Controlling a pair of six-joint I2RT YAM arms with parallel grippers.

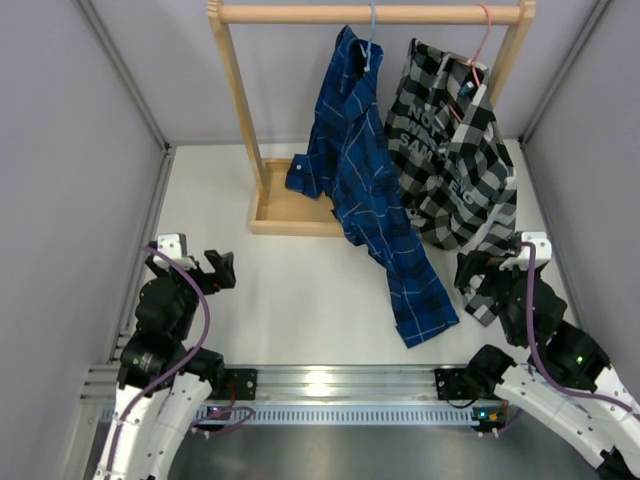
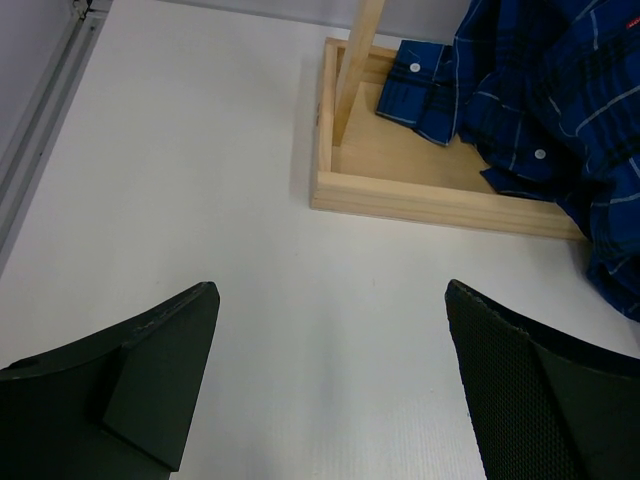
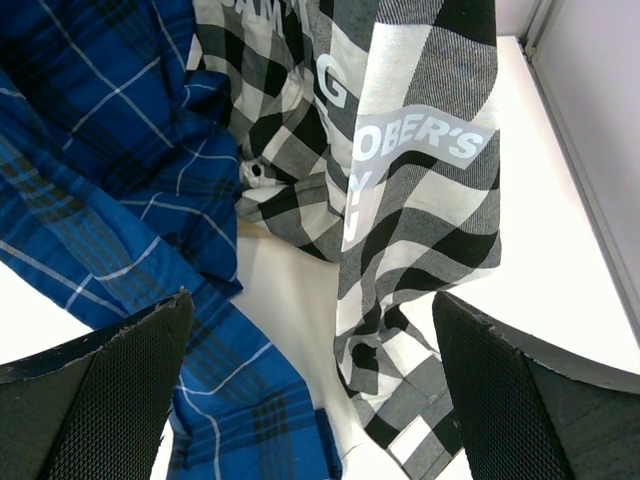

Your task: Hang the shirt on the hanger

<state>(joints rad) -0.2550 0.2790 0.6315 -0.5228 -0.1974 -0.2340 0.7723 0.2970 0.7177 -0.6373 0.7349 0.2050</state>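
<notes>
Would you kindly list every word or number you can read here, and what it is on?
"OBER'S": white lettering on the black-and-white checked shirt, start hidden by a fold.
"G": lone white letter, same shirt.
"NO" and "SAM": white lettering, same shirt.
Its other lettering is too creased to read in full; nothing else legible.

Dark blue plaid shirt (image 1: 362, 170) hangs lopsided on the light-blue hanger (image 1: 372, 40).

The shirt (image 1: 365, 190) is seen as soft woven cloth, matt and creased. The hanger (image 1: 373, 30), at 12 o'clock, is formed of thin smooth wire. The rack (image 1: 240, 110) is made of pale, matt wood. The counter (image 1: 290, 290) is finished smooth and white. The right gripper (image 3: 315, 395) is fitted with matt black, finely dimpled jaws.
</notes>
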